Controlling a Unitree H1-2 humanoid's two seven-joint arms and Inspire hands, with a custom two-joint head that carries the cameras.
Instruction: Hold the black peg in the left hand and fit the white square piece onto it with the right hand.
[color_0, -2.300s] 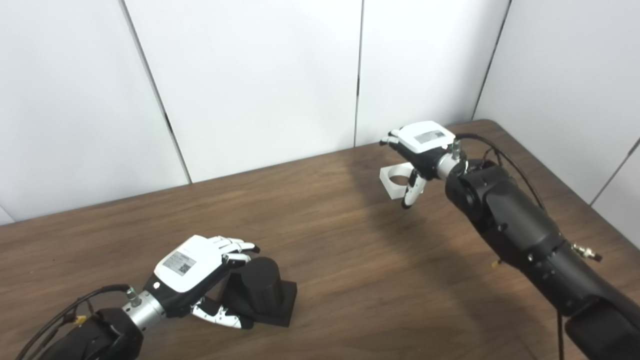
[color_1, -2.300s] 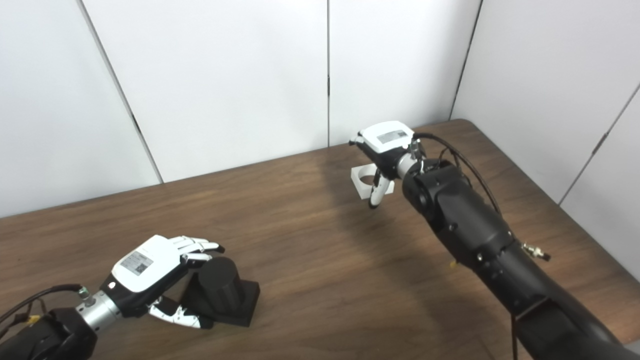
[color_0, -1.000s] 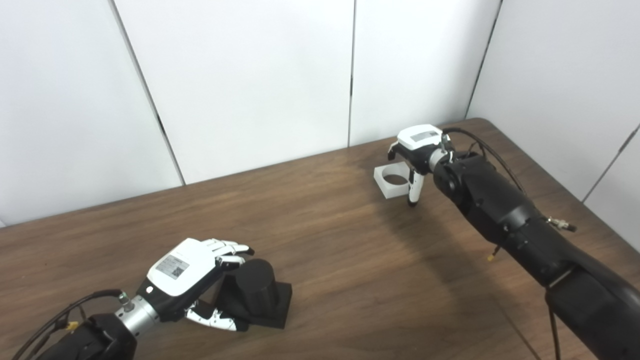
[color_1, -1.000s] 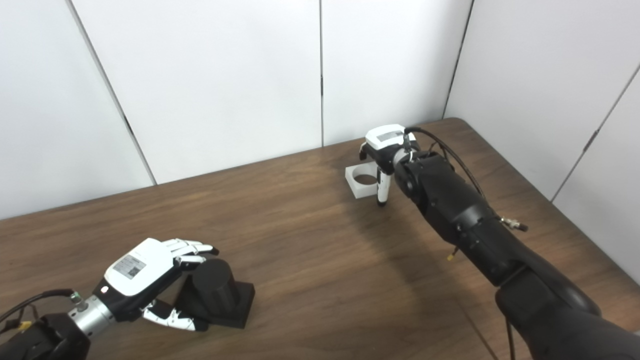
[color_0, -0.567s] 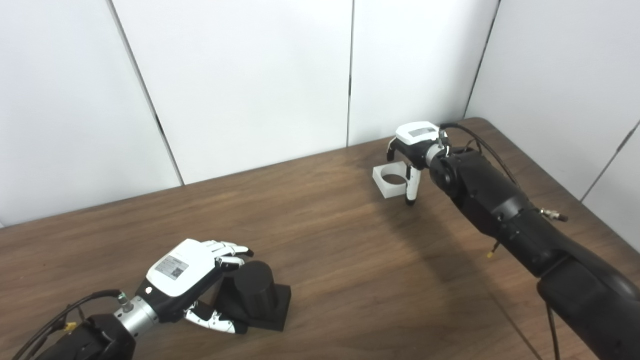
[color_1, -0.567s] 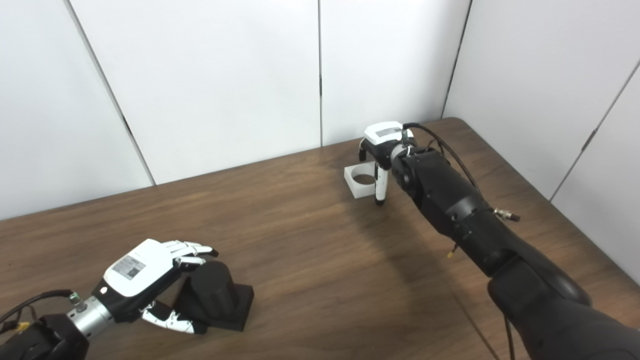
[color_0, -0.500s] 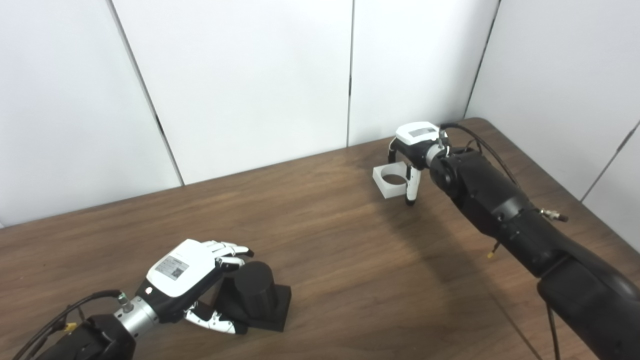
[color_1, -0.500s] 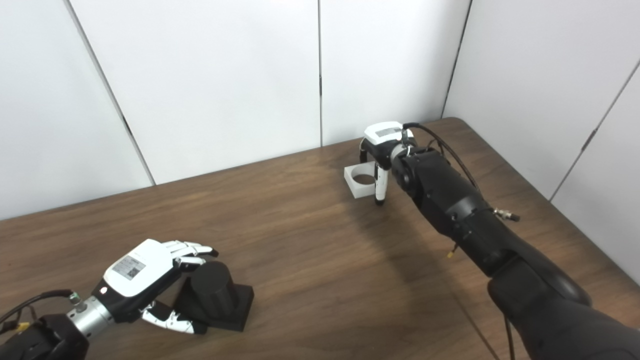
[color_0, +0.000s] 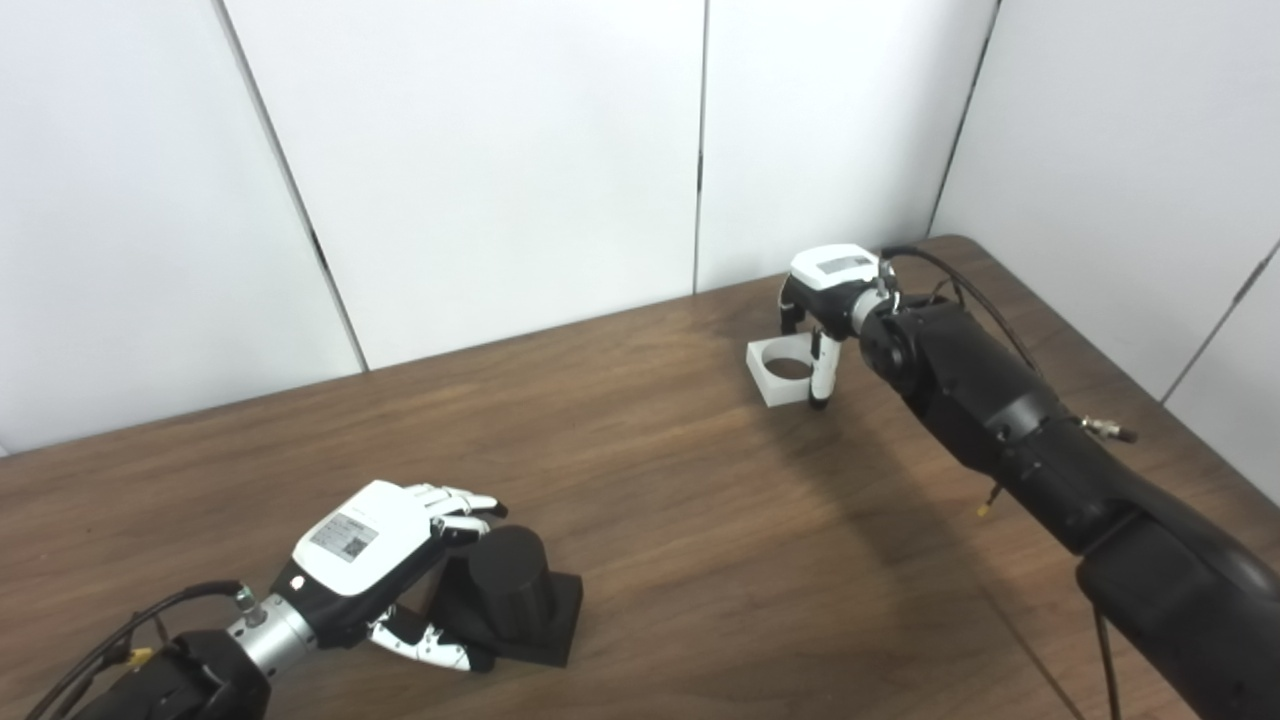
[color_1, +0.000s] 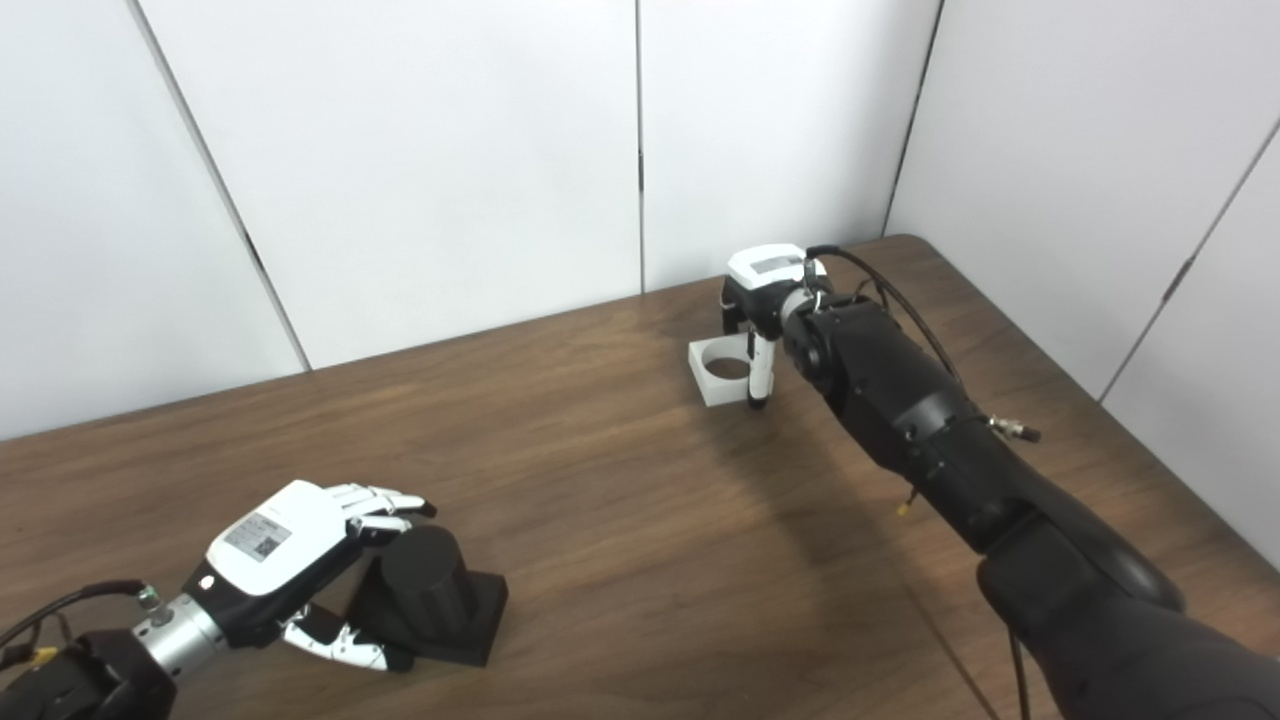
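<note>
Left hand (color_0: 375, 565) cups the black peg (color_0: 505, 590) near the table's (color_0: 650, 520) front edge, fingers beside its far side and thumb low against its square base, the peg standing upright. Right hand (color_0: 820, 310) grasps the white piece (color_0: 778, 372) at the far side, fingers around its right edge; the piece rests on the wood.

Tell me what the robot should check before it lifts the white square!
1. Right hand over the white square piece: ok.
2. Right hand's fingers firmly closed on the piece: cannot tell.
3. Piece lying flat on the table, hole facing up: ok.
4. Left hand around the black peg: ok.
5. Peg upright on its base: ok.
6. Piece fitted onto the peg: not ok, they sit far apart.
</note>
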